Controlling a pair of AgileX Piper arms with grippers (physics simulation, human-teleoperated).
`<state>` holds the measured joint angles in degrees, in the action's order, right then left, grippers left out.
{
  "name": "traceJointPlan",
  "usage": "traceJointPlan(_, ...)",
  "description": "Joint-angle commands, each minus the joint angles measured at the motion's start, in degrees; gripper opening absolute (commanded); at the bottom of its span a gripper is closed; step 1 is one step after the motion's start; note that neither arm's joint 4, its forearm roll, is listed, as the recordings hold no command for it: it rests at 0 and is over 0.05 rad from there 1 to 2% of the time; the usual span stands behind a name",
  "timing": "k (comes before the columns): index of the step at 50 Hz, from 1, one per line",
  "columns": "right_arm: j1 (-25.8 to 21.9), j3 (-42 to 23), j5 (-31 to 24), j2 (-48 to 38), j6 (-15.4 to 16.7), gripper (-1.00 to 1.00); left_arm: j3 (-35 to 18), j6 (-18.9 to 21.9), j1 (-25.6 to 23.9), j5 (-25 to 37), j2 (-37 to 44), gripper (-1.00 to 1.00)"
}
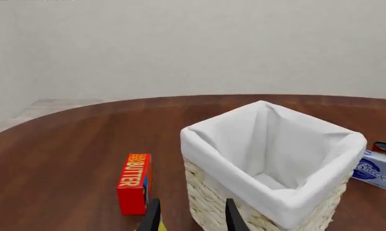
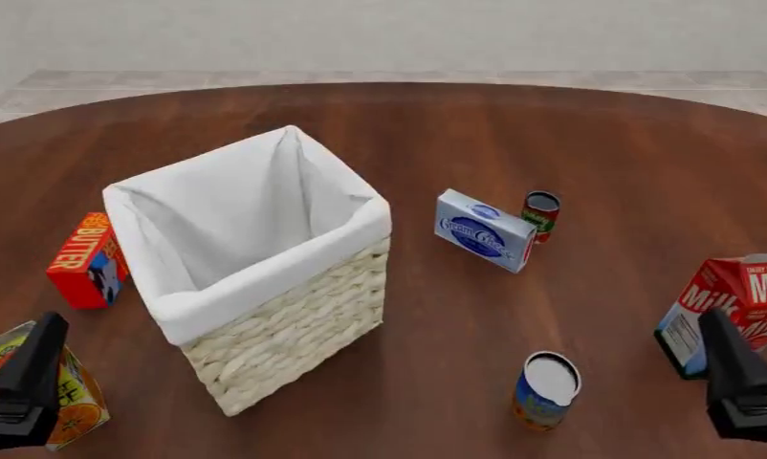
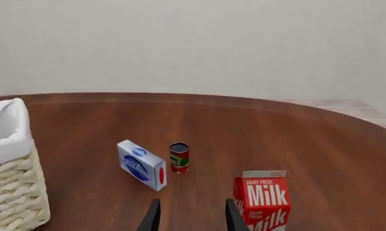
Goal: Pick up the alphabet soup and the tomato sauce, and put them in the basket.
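While both arms sit low at the near edge, the left gripper [image 1: 191, 216] and right gripper [image 3: 189, 216] each show two dark fingers apart with nothing between them. Basket [image 2: 288, 320] stands left of centre on the table [image 2: 486, 124], liner empty (nothing inside as far as seen). Alphabet soup [image 2: 544, 389] upright near the front, right of the basket, well apart from it. Tomato sauce [image 2: 539, 214] upright farther back, just beside a blue-and-white box [image 2: 485, 229]. Butter box [image 2: 88, 259] left of the basket; milk carton [image 2: 731, 311] at right, near the right gripper
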<state>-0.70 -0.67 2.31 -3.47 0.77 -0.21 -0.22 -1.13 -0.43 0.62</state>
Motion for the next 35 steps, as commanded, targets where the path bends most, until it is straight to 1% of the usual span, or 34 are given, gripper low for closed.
traceJointPlan(1, -1.8, -4.1, -1.9, -1.9, -0.4, 1.00, 0.0, 0.2, -0.1, 0.0, -0.3, 1.00)
traceJointPlan(2, -2.0, -5.4, -2.7, -2.1, 0.0, 1.00, 0.0, 0.2, -0.2, 0.0, -0.2, 1.00)
traceJointPlan(6, -2.6, -9.6, -4.9, -3.2, -0.7, 1.00, 0.0, 0.2, -0.2, -0.1, -0.1, 1.00)
traceJointPlan(7, -3.3, -11.8, -6.3, -3.6, -1.2, 1.00, 0.0, 0.1, -0.1, -0.1, -0.1, 1.00)
traceJointPlan(9, -4.2, -13.8, -7.6, -4.3, -0.9, 1.00, 0.0, 0.0, -0.1, -0.1, -0.2, 1.00)
traceJointPlan(10, -5.8, -14.8, -7.8, -6.7, -1.2, 1.00, 0.0, 0.0, -0.1, -0.1, -0.1, 1.00)
traceJointPlan(11, -6.0, -15.2, -7.9, -7.5, -0.1, 1.00, 0.0, 0.0, -0.1, -0.1, -0.1, 1.00)
traceJointPlan(12, -7.0, -16.1, -8.5, -8.0, 0.0, 1.00, 0.0, 0.1, -0.1, -0.1, -0.1, 1.00)
traceJointPlan(14, -8.7, -17.6, -9.8, -10.3, 2.2, 1.00, 0.0, -0.1, 0.0, -0.1, -0.2, 1.00)
traceJointPlan(16, -10.0, -18.9, -11.4, -11.2, 3.6, 1.00, 0.0, -0.3, 0.1, -0.2, -0.2, 1.00)
traceJointPlan(19, -12.4, -20.4, -13.1, -14.1, 4.1, 1.00, 0.0, -0.2, 0.1, -0.2, -0.3, 1.00)
traceJointPlan(21, -14.1, -21.5, -14.2, -15.2, 3.8, 1.00, 0.0, -0.2, 0.2, -0.2, -0.3, 1.00)
traceJointPlan(22, -14.7, -22.3, -15.0, -16.8, 4.7, 1.00, 0.0, -0.1, 0.3, -0.2, -0.3, 1.00)
traceJointPlan(23, -15.3, -23.1, -15.8, -17.2, 4.2, 1.00, -0.1, 0.0, 0.3, -0.2, -0.3, 1.00)
traceJointPlan(26, -16.9, -25.0, -18.0, -19.3, 4.4, 1.00, -0.1, 0.1, 0.2, -0.2, -0.4, 1.00)
traceJointPlan(28, -17.4, -25.9, -18.8, -21.3, 6.5, 1.00, -0.1, 0.0, 0.2, -0.2, -0.5, 1.00)
traceJointPlan(29, -17.8, -25.9, -18.6, -22.4, 6.8, 1.00, -0.1, -0.1, 0.3, -0.2, -0.5, 1.00)
traceJointPlan(30, -17.7, -25.6, -18.9, -23.0, 8.2, 1.00, -0.1, -0.1, 0.3, -0.2, -0.5, 1.00)
traceJointPlan(31, -17.8, -25.6, -19.2, -22.7, 8.5, 1.00, -0.1, -0.1, 0.3, -0.2, -0.5, 1.00)
traceJointPlan(32, -18.3, -25.7, -19.4, -23.4, 8.0, 1.00, -0.1, -0.1, 0.3, -0.2, -0.5, 1.00)
traceJointPlan(35, -19.2, -25.8, -20.1, -25.4, 8.8, 1.00, -0.2, 0.2, 0.2, -0.3, -0.6, 1.00)
